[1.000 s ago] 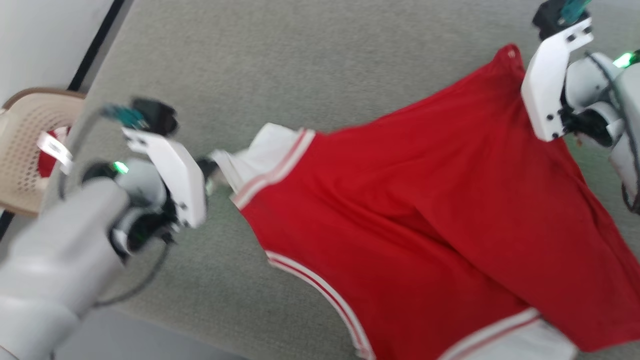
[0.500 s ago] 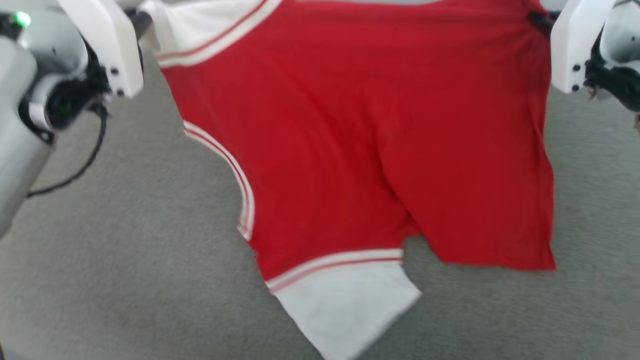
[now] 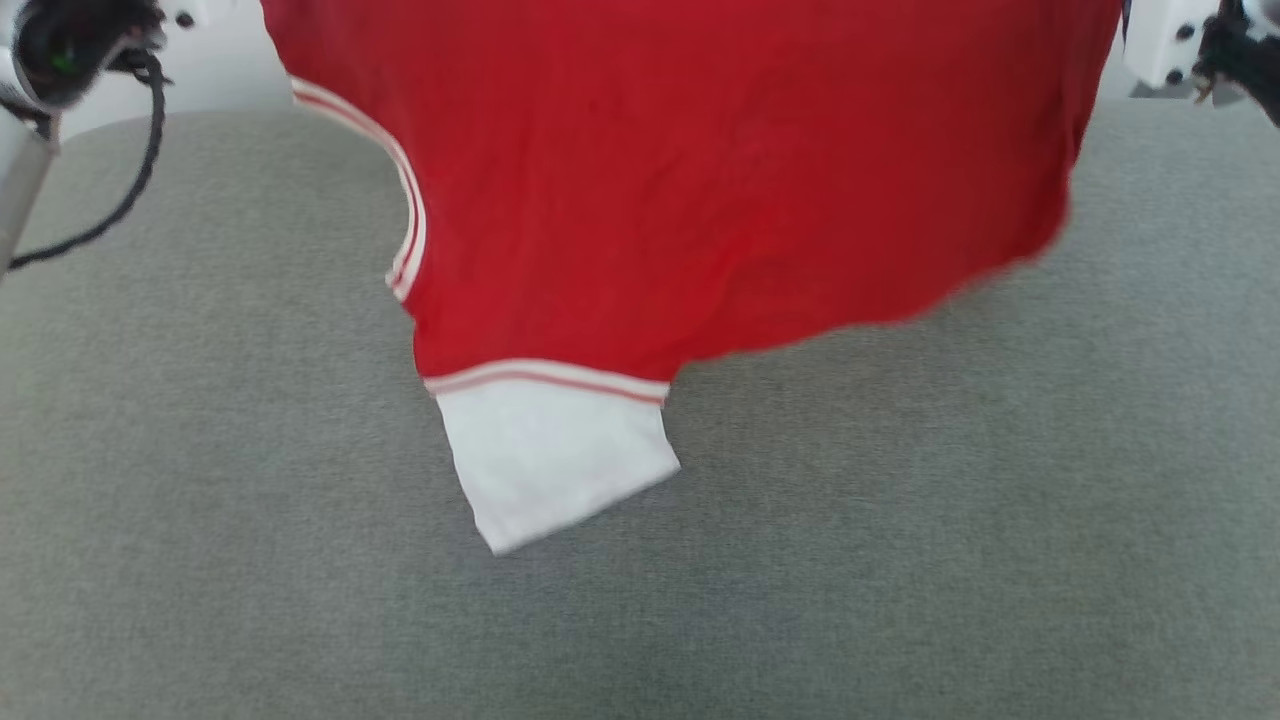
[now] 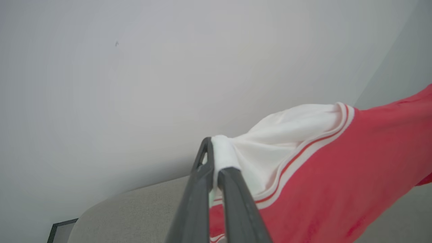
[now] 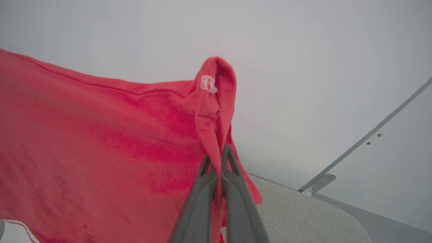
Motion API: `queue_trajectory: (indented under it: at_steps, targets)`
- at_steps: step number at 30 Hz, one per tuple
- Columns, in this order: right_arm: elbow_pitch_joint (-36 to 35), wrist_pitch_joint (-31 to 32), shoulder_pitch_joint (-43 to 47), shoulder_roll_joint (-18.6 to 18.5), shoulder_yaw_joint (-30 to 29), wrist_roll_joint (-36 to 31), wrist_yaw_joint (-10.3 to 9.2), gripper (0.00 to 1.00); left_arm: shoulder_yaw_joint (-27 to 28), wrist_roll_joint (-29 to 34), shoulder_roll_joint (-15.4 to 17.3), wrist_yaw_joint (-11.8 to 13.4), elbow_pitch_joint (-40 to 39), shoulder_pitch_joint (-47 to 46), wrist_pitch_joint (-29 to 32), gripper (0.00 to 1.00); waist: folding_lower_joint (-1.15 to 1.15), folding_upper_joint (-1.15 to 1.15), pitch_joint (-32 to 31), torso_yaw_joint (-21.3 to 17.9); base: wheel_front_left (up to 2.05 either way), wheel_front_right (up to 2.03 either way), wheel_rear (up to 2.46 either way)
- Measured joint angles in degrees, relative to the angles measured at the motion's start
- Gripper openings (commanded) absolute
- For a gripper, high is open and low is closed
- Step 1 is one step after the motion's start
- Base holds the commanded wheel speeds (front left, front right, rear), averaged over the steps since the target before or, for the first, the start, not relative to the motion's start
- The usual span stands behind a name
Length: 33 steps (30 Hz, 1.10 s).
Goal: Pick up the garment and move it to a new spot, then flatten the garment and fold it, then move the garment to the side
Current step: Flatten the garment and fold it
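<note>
From the head view, the garment (image 3: 700, 190) is hanging spread above the grey padded surface (image 3: 900, 560), its lower white sleeve (image 3: 555, 460) dangling over the middle, well short of the near edge. I judge that sleeve is likely to touch down first and double under the body if the lowering is quick, leaving a crease to flatten.

In the left wrist view, the left gripper (image 4: 216, 158) is pinching only a small tuck of the other white sleeve, jaws clenched on it. With so little cloth held, a sharp pull could be dragging it free.

In the right wrist view, the right gripper (image 5: 218, 158) is clamping a narrow red fold, a peak of fabric standing above the tips. If either grip is slipping, the shirt is swinging down lopsided.
</note>
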Motion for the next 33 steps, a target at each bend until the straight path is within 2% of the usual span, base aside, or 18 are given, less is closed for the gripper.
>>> queue_trajectory:
  at_steps: [5, 8, 12, 14, 17, 19, 20, 21, 24, 28, 33]
  targets:
    - [4.3, -3.0, -3.8, 2.3, -2.9, -3.1, 0.00, 0.00, 0.8, 1.4, -2.2, -1.3, 5.5, -4.5, -4.8, 0.00, 0.00, 0.00, 0.8, -1.4, 0.00, 0.00, 0.00]
    - [8.3, -7.1, -7.2, 4.2, -4.6, -6.5, 0.00, 0.00, 1.0, 3.4, -3.7, -2.2, 9.0, -7.6, -9.1, 0.00, 0.00, 0.00, 2.5, -1.5, 0.00, 0.00, 0.00]
    - [13.6, -17.8, -13.1, 6.0, -7.4, -13.5, 0.01, 0.00, 1.9, 5.9, -5.7, -2.2, 13.5, -13.7, -17.5, 0.00, 0.00, 0.00, 5.2, -1.3, 0.00, 0.00, 0.00]
    - [16.3, -24.0, -16.1, 7.2, -9.1, -17.7, 0.01, 0.00, 2.1, 8.4, -6.3, -1.9, 15.2, -16.7, -24.0, 0.00, 0.00, 0.00, 6.7, -1.2, 0.00, 0.00, 0.00]
    - [20.1, -33.9, -19.8, 8.5, -12.3, -25.1, 0.05, 0.00, 2.8, 11.0, -6.8, -1.2, 17.8, -21.0, -32.4, 0.00, 0.00, 0.00, 8.8, -0.9, 0.00, 0.00, 0.00]
    - [22.7, -40.2, -22.4, 9.9, -14.8, -32.4, 0.04, 0.00, 3.7, 12.2, -7.7, -2.0, 18.9, -23.5, -34.9, 0.00, 0.00, 0.00, 10.7, -0.5, 0.00, 0.00, 0.00]
    - [22.7, -40.2, -22.4, 9.9, -14.8, -32.4, 0.04, 0.00, 3.7, 12.2, -7.7, -2.0, 18.9, -23.5, -34.9, 0.00, 0.00, 0.00, 10.7, -0.5, 0.00, 0.00, 0.00]
    - [24.1, -41.5, -22.7, 11.2, -16.2, -36.1, 0.04, 0.00, 4.4, 12.9, -7.9, -2.8, 19.2, -23.7, -35.2, 0.00, 0.00, 0.00, 11.8, -0.2, 0.00, 0.00, 0.00]
    - [27.1, -41.8, -21.3, 13.7, -17.8, -38.9, 0.04, 0.00, 6.2, 15.4, -7.3, -3.6, 18.3, -21.7, -35.2, 0.00, 0.00, 0.00, 13.1, 0.5, 0.00, 0.00, 0.00]
    - [30.5, -40.4, -17.1, 16.0, -18.7, -40.0, 0.04, 0.00, 5.7, 15.5, -7.7, -5.3, 21.4, -14.4, -35.2, 0.00, 0.00, 0.00, 13.7, 1.7, 0.00, 0.00, 0.00]
    - [32.0, -37.8, -12.4, 17.6, -18.7, -38.1, 0.04, 0.00, 3.1, 14.2, -9.0, -5.8, 24.5, -8.4, -30.2, 0.00, 0.00, 0.00, 13.3, 2.6, 0.00, 0.00, 0.00]
